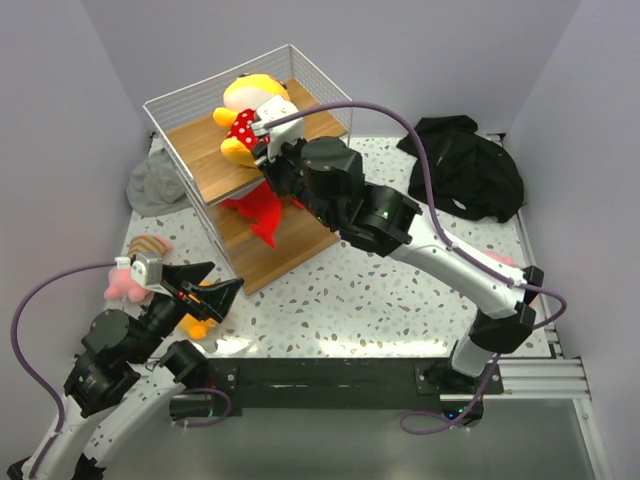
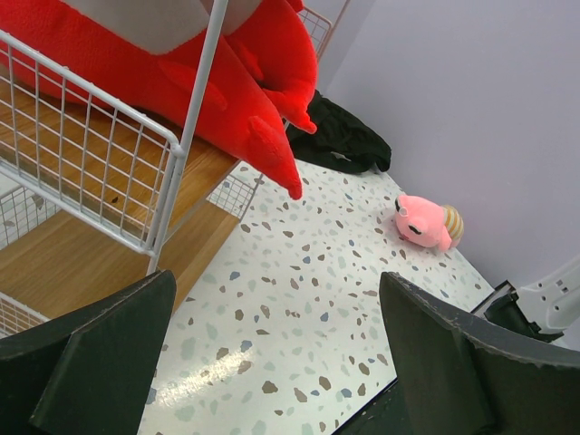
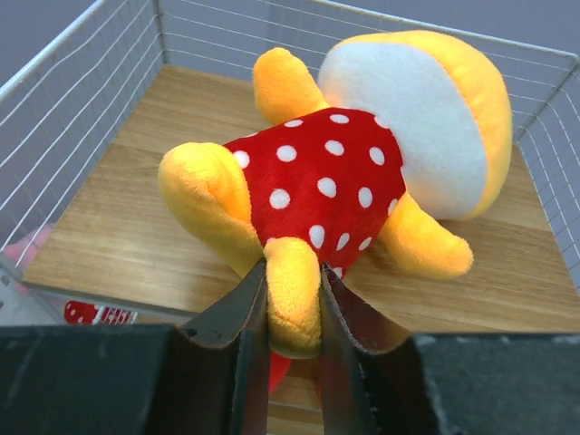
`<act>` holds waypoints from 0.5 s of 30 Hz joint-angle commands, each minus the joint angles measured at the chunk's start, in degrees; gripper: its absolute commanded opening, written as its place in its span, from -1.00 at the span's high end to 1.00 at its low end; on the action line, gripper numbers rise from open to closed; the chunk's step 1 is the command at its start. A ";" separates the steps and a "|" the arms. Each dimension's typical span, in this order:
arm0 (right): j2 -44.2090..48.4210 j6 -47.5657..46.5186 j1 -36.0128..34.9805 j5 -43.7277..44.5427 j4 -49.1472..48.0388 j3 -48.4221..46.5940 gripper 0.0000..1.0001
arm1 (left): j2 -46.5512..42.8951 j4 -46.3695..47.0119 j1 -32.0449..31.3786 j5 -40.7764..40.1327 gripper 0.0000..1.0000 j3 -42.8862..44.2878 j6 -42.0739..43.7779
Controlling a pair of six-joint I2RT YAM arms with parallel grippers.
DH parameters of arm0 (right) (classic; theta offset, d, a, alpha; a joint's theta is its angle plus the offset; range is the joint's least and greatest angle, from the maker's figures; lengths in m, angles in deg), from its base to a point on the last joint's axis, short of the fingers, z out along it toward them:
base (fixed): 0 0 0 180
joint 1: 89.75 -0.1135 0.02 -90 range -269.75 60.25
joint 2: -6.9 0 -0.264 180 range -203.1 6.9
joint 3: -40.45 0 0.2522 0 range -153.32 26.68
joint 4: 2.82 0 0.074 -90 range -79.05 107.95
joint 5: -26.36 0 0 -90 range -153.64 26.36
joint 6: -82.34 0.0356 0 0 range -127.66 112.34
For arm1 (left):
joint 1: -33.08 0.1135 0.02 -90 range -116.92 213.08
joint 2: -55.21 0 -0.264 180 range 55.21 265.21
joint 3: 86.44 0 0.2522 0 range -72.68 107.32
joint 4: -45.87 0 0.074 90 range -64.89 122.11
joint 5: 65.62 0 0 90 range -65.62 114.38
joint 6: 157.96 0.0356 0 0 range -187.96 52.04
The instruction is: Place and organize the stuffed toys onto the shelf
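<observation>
My right gripper (image 1: 263, 132) is shut on a leg of a yellow doll in a red white-dotted outfit (image 1: 243, 118), which lies on the top board of the white wire shelf (image 1: 195, 150). The right wrist view shows the jaws (image 3: 293, 274) pinching that leg of the doll (image 3: 326, 172). A red shark (image 1: 258, 208) lies on a lower board and overhangs its edge in the left wrist view (image 2: 227, 82). My left gripper (image 1: 212, 283) is open and empty above the table (image 2: 276, 362). A second yellow doll (image 1: 195, 323) lies under it. A pink plush (image 1: 125, 286) lies at the left, another (image 2: 426, 222) at the right.
A grey cloth heap (image 1: 155, 185) lies left of the shelf. A black cloth heap (image 1: 468, 165) sits at the back right, also in the left wrist view (image 2: 343, 138). The shelf's wire side (image 2: 109, 163) is close to my left gripper.
</observation>
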 commanded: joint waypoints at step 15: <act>7.92 -15.14 0.09 -23.55 -5.07 5.22 0.66 | 0.54 1.25 -0.29 -0.99 -1.00 -0.11 -0.66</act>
